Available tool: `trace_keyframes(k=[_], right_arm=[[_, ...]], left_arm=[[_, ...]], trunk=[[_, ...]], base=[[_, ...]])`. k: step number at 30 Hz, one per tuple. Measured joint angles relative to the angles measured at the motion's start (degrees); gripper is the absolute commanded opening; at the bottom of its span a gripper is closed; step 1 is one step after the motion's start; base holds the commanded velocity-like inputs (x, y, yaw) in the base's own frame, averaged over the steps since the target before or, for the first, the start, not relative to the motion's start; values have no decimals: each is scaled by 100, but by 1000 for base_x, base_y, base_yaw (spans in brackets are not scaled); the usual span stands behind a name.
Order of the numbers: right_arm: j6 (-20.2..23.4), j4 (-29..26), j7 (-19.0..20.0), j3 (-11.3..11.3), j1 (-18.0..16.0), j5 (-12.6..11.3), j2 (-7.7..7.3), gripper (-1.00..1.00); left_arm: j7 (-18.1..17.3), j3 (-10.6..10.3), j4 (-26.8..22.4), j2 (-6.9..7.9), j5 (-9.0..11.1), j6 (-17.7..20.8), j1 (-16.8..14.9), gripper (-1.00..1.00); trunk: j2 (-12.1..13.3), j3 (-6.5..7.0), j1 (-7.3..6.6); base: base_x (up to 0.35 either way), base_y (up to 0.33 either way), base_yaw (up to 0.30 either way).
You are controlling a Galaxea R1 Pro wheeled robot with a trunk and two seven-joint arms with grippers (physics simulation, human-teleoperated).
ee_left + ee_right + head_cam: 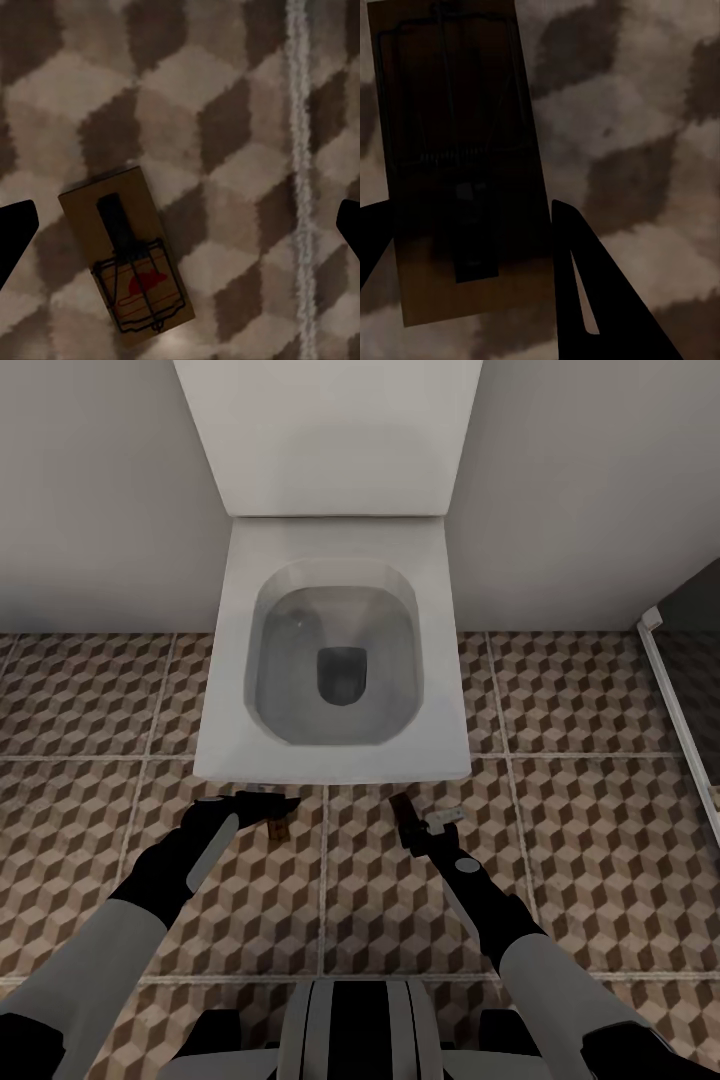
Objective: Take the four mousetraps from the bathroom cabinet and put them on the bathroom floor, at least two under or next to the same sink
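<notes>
One mousetrap (127, 255), a tan board with dark wire and a red mark, lies flat on the cube-patterned bathroom floor (90, 700). My left gripper (184, 229) hovers over it, open, fingers wide apart. In the head view this mousetrap (279, 828) sits just under the left gripper's fingers, in front of the toilet. A second mousetrap (457, 172) is held between the fingers of my right gripper (472, 247), just above the tiles. The head view shows that mousetrap (402, 806) at the tip of the right gripper (412, 826). The cabinet and the sink are out of view.
A white toilet (340, 550) with its lid up stands straight ahead against the pale wall, its front rim just beyond both grippers. A white frame with a dark opening (680, 700) runs along the right edge. Patterned tiles spread to either side.
</notes>
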Motion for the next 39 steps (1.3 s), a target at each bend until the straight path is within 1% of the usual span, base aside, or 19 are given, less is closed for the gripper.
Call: trace_keyframes(k=[39], right_arm=[[-10, 0, 0, 7, 0, 0, 0, -100]], left_arm=[[-7, -7, 67, -6, 1, -1, 0, 100]], trunk=[[0, 0, 0]], base=[[0, 0, 0]])
